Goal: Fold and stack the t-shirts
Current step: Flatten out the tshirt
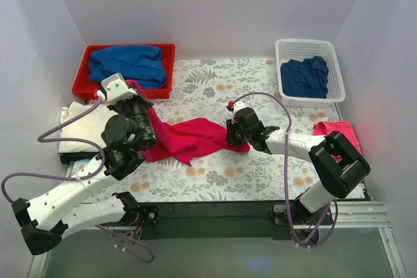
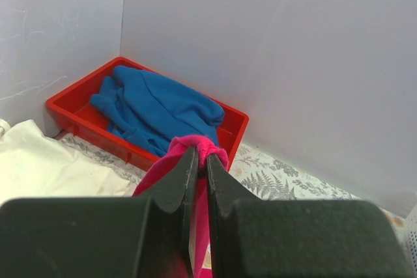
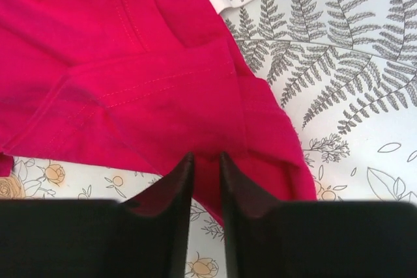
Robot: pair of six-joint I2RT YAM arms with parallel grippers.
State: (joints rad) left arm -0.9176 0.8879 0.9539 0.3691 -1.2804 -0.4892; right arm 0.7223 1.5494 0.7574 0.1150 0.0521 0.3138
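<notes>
The table [image 1: 260, 170], covered in a fern-and-flower print, carries a red bin [image 1: 83, 75] at its far left corner and a white basket [image 1: 335, 73] at its far right corner. A cream t-shirt [image 1: 77, 125] lies at the left edge and a pink t-shirt [image 1: 335, 127] at the right edge. A crimson t-shirt [image 1: 195, 136] lies across the middle.

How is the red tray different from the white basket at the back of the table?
The red tray has solid walls; the white basket has perforated ones. The tray is low, the basket deeper. The tray sits back left, the basket back right. Shared: both are rectangular, and the tray's blue garment and the basket's blue garment both lie crumpled.
</notes>
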